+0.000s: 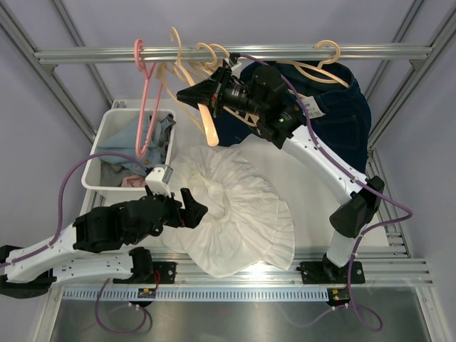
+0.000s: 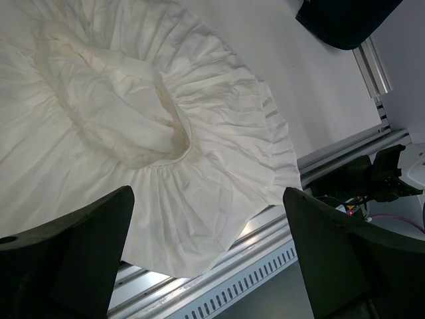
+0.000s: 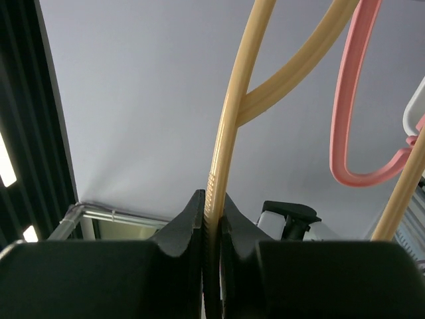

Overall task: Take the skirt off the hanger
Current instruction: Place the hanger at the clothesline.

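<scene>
Top view looks down; left wrist close over skirt (image 1: 242, 214) (shared); right wrist upward.

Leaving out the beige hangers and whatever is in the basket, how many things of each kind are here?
Robot arms: 2
White skirt: 1
Dark denim garment: 1
Pink hanger: 1
White basket: 1
Total: 6

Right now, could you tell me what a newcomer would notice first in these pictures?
The white skirt, lying spread out in the middle, catches the eye first, with the open left gripper at its left side. Next comes the right gripper up by the rail, shut on a beige hanger, beside a dark denim garment hanging at the right.
</scene>
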Available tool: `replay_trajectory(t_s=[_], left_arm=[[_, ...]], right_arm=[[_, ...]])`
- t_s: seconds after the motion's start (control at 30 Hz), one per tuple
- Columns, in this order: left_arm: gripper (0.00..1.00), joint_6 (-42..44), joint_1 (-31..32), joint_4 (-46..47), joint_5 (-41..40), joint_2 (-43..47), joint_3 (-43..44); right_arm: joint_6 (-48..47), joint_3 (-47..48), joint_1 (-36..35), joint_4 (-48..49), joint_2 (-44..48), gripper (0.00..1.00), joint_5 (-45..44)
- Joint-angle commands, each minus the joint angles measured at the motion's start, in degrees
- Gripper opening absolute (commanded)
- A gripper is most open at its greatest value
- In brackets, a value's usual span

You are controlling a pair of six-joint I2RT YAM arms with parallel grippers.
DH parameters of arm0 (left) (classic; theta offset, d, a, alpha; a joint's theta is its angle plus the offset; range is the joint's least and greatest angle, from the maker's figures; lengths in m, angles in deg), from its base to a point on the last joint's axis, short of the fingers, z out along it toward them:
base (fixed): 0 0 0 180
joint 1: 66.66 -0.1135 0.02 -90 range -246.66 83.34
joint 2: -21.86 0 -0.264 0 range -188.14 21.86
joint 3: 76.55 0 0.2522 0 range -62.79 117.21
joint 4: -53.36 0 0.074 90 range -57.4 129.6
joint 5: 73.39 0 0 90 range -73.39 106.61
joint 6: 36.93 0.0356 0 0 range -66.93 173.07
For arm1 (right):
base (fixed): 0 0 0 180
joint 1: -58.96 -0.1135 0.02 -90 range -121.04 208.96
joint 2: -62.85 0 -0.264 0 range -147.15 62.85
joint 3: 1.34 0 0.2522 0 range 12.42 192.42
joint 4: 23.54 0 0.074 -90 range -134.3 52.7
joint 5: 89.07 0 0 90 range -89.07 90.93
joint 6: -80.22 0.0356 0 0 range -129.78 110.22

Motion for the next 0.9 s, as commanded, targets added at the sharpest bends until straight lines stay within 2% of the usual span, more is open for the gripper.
replay_trajectory(t_s=[0.0,0.17,0.47,0.87], left_arm=[[0.99,0.8,0.3,2.6,0.8,0.2,0.5],[0.99,0.9,0.3,3.1,1.2,0.2,0.4],[0.99,0.8,0.3,3.6,1.5,0.4,-0.2],[0.99,0.3,0.3,4.3,1.8,0.6,-1.2]], right_arm=[[2.4,2.9,0.6,3.5,0.1,0.00,-5.3],[3.1,0.2,0.7,1.7,1.6,0.00,-7.7],[4.9,-8.6,0.6,6.0,3.3,0.00,-8.5],[1.8,-15.3,0.2,5.7,7.0,0.00,-9.6]])
